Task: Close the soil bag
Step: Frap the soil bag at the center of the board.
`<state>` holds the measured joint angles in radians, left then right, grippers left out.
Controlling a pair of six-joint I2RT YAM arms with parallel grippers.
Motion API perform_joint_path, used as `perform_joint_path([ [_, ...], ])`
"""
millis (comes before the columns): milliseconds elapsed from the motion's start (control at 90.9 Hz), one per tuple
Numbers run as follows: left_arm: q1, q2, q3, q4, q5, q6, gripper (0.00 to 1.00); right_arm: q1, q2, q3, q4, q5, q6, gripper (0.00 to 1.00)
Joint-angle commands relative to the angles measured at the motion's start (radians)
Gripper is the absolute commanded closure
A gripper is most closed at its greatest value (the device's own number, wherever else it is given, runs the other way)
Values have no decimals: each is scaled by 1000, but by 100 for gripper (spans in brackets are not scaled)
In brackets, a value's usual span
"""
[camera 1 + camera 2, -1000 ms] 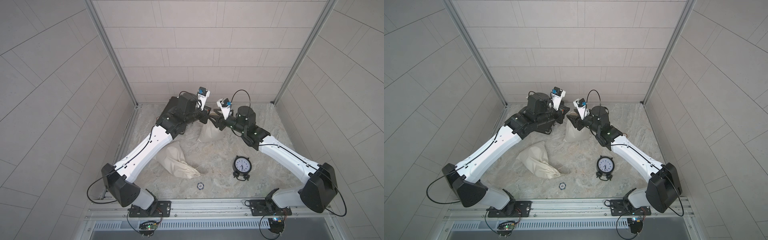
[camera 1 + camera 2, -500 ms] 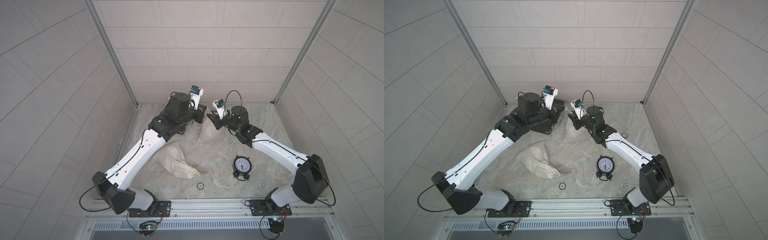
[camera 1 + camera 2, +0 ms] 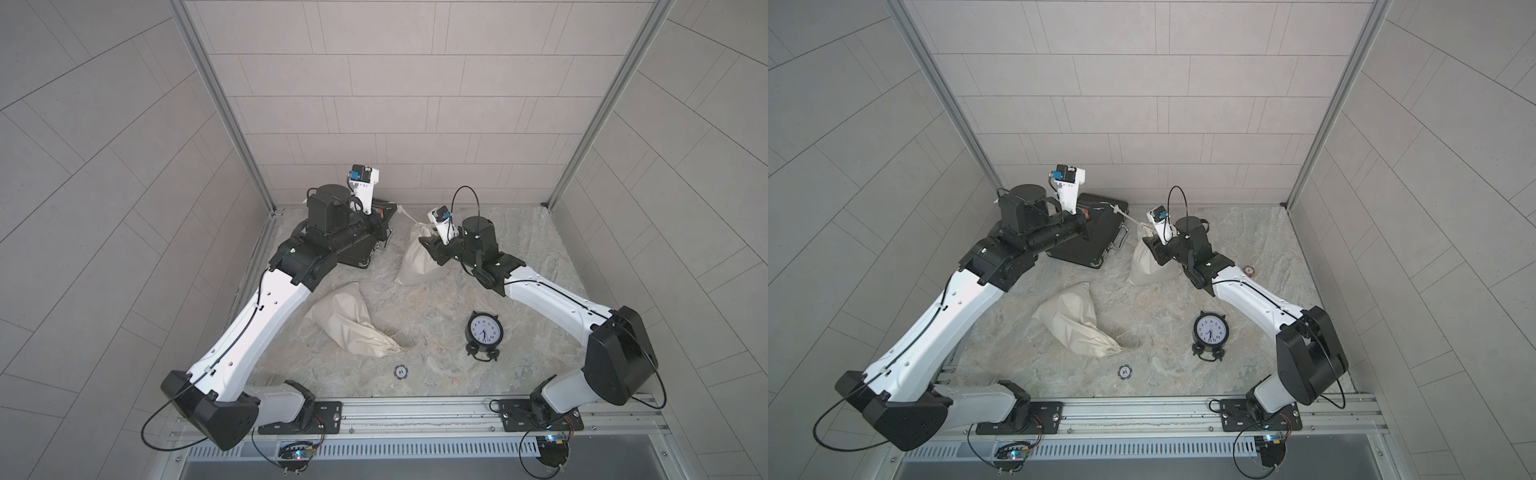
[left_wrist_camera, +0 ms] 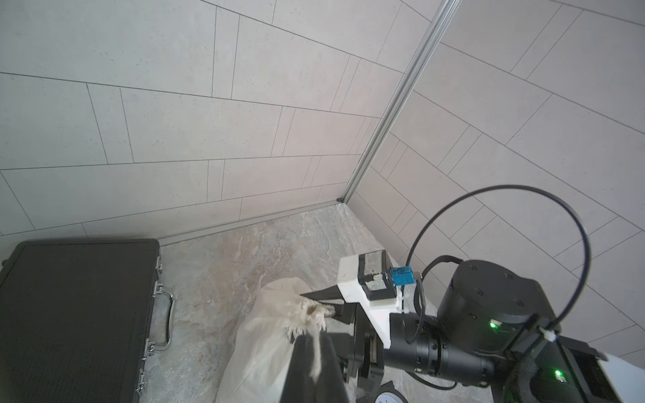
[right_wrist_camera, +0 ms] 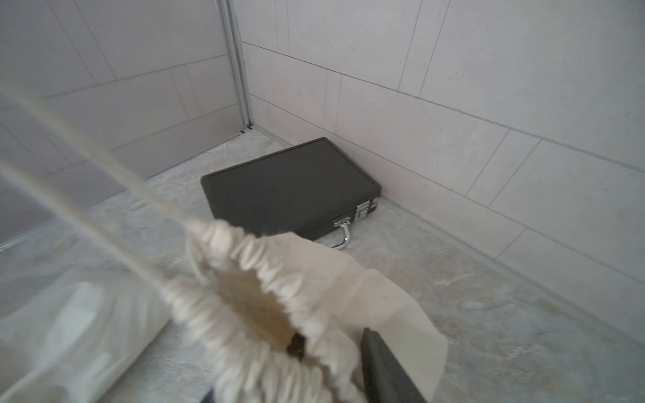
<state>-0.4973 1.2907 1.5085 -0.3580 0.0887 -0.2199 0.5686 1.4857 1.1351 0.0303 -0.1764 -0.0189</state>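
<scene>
Take the black case (image 3: 1096, 245) as your reference point. Directly behind it stands the back wall (image 3: 1142, 104), faced in pale grey rectangular tiles laid in staggered courses. To the case's left rises the left side wall (image 3: 851, 166) with the same tiling, meeting the back wall at an aluminium corner post (image 3: 946, 104). The matching post (image 3: 1335, 104) and the right side wall (image 3: 1453, 208) stand well apart from the case, across the floor (image 3: 1246, 232), which is a mottled grey-beige stone pattern. Well in front of the case, a metal rail (image 3: 1142, 409) and a slotted grille (image 3: 1142, 451) close the near edge. Lighting is even and diffuse, and shadows are soft.
</scene>
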Motion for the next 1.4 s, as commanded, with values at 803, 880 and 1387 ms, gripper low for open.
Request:
perform_joint_path([
  [803,94,-145,-10,30,-78,-67,100,-107,43,-139,-23,423,12,86],
  [880,100,-153,1,30,-68,-72,100,-124,72,-137,-29,443,12,83],
  [1387,104,-216,-3,58,5,-105,100,-171,67,77,-111,440,-11,88],
])
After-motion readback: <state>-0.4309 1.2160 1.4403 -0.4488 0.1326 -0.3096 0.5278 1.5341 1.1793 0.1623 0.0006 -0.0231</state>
